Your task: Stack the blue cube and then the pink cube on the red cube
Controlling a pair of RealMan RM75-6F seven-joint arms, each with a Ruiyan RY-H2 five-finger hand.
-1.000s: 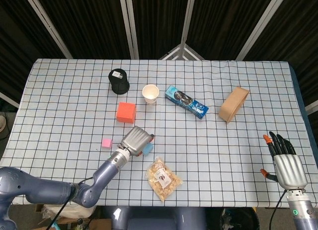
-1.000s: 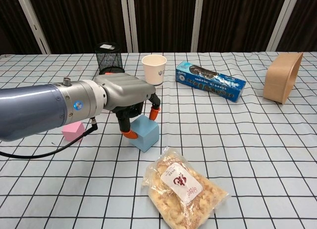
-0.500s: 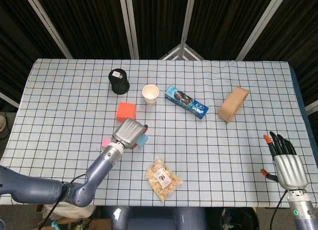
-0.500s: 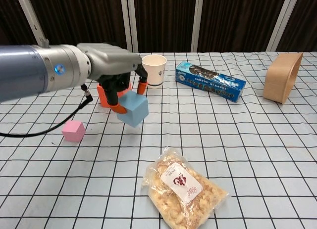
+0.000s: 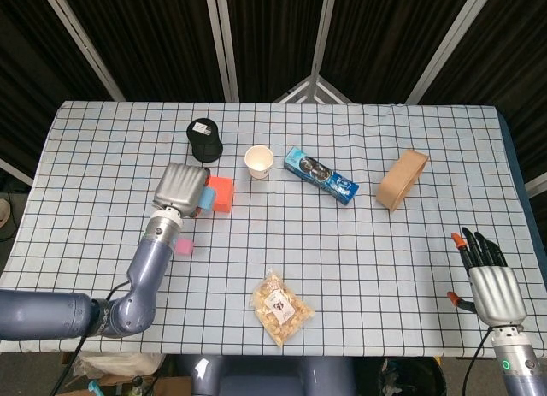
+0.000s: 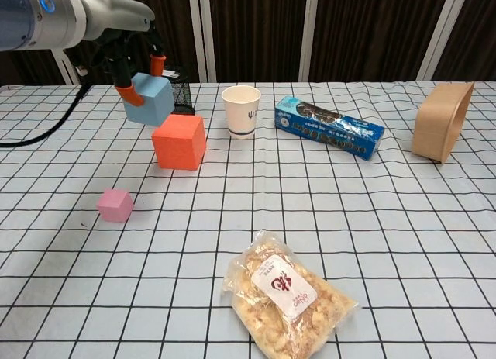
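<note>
My left hand [image 6: 128,53] [image 5: 182,187] holds the blue cube [image 6: 150,98] [image 5: 208,197] in the air, above and a little left of the red cube [image 6: 179,141] [image 5: 221,194], which sits on the checked table. The cube hangs tilted between orange fingertips [image 6: 158,65]. The small pink cube [image 6: 115,205] [image 5: 184,246] lies on the table nearer the front, left of centre. My right hand [image 5: 491,280] rests at the table's right front edge, fingers apart and holding nothing; only the head view shows it.
A black mesh cup [image 5: 205,140] stands behind the red cube, with a white paper cup [image 6: 241,109] and a blue cookie box [image 6: 329,126] to its right. A tan container [image 6: 441,120] lies far right. A snack bag [image 6: 288,292] lies front centre.
My left hand has lifted the blue cube off the table and carried it up, back and to the left, from beside the snack bag to above the red cube. The right hand stayed still.
</note>
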